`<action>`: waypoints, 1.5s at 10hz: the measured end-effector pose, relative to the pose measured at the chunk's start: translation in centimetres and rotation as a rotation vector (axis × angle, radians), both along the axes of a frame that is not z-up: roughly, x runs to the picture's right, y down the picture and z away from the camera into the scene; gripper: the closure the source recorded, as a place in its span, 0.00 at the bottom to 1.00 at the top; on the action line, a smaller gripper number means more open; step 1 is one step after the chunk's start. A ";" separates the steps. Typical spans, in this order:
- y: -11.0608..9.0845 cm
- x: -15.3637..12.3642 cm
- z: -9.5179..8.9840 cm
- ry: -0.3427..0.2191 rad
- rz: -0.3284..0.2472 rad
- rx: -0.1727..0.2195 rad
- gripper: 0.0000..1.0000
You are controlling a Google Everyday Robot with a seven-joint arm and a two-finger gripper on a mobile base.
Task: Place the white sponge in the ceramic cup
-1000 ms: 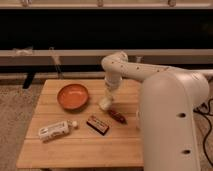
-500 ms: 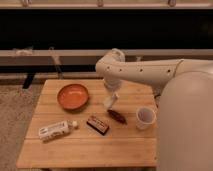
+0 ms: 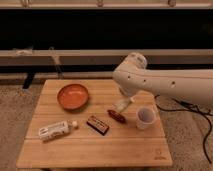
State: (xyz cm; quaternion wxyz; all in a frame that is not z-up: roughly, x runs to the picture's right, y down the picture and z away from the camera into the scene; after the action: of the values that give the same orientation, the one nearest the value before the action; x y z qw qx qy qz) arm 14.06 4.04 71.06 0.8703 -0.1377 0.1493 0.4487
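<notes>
The white sponge (image 3: 121, 104) sits at the tip of my pincer (image 3: 121, 106), a pale cream lump held well above the bench (image 3: 95, 145), a little right of the bench's middle. I cannot tell how my pincer stands around it. The sponge is beside the ceramic cup (image 3: 145, 117), up and to its left, not over its mouth. The cup stands upright near the right edge of the bench, plain white and slightly tapered.

Below the sponge lies a small reddish-brown object (image 3: 116, 116), long and slanted, to the left of the cup. To its left lies a dark brown bar (image 3: 98, 124), flat and set at a diagonal. Further left, near the front left part of the bench, a white labelled bottle (image 3: 57, 130) lies on its side with its cap pointing right, toward the bar. The orange bowl (image 3: 73, 96) stands behind these, on the left half, wide and shallow.

My arm (image 3: 165, 82) comes in from the right edge of the view, thick and white, bends over the back right part of the bench and drops down to the pincer.

The bench is made of light wooden slats that run left to right. It stands on a pale speckled floor (image 3: 15, 130). Behind it a long, low pale ledge (image 3: 65, 56) crosses the room, with darkness above and below it. A dark cable (image 3: 192, 106) trails over the floor at the right.
</notes>
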 end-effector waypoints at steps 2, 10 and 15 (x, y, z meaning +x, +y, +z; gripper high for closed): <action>0.0 3.3 -3.5 0.038 0.055 0.048 1.00; -0.6 11.0 -3.6 0.206 0.201 0.051 1.00; 1.2 12.1 -3.1 0.231 0.215 0.018 0.56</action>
State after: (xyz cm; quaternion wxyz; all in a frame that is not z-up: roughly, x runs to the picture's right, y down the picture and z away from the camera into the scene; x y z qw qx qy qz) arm 26.17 5.20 68.01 0.7955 -0.0926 0.2286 0.5535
